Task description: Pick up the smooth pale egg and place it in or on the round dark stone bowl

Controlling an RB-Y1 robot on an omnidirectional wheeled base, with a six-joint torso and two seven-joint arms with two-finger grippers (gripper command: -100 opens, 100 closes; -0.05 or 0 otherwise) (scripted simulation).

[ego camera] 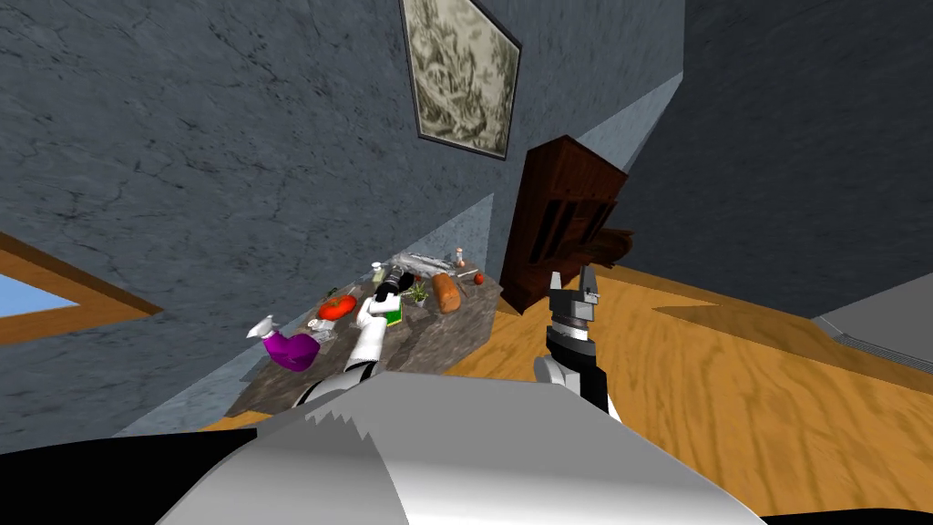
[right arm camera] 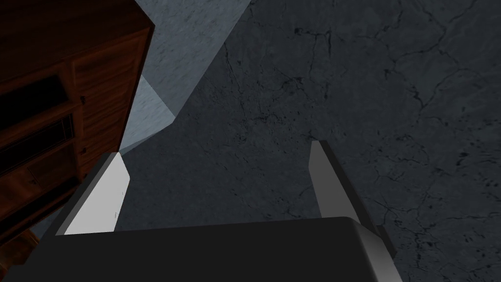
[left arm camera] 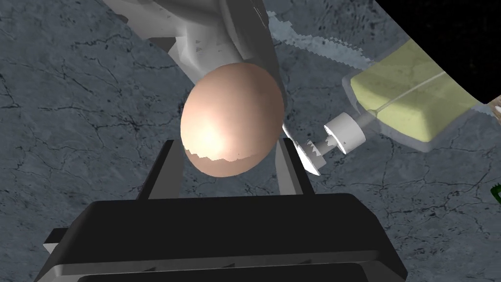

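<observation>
The dark wooden cabinet [ego camera: 565, 223] stands on the floor beyond the far end of the tabletop [ego camera: 456, 339]. The tabletop is of dark grey stone and runs with one long edge along the wall. At its near end, close to the wall edge, lies a purple spray bottle [ego camera: 290, 348]. A brown loaf [ego camera: 445, 292] lies near the far end.

The right pincer [ego camera: 572, 278] is raised in the air beside the tabletop's open long edge, above the wooden floor. Its fingers [right arm camera: 98, 200] are spread wide with nothing between them.

The left pincer [left arm camera: 230, 152] is over the far half of the tabletop. It is pinching the egg [left arm camera: 232, 117], one finger pressing on each side. Whether the egg touches the stone under it, I cannot tell. Just beside the egg lies a clear bottle [left arm camera: 411, 98] with yellow-green content, its white cap [left arm camera: 345, 133] pointing to the egg.
</observation>
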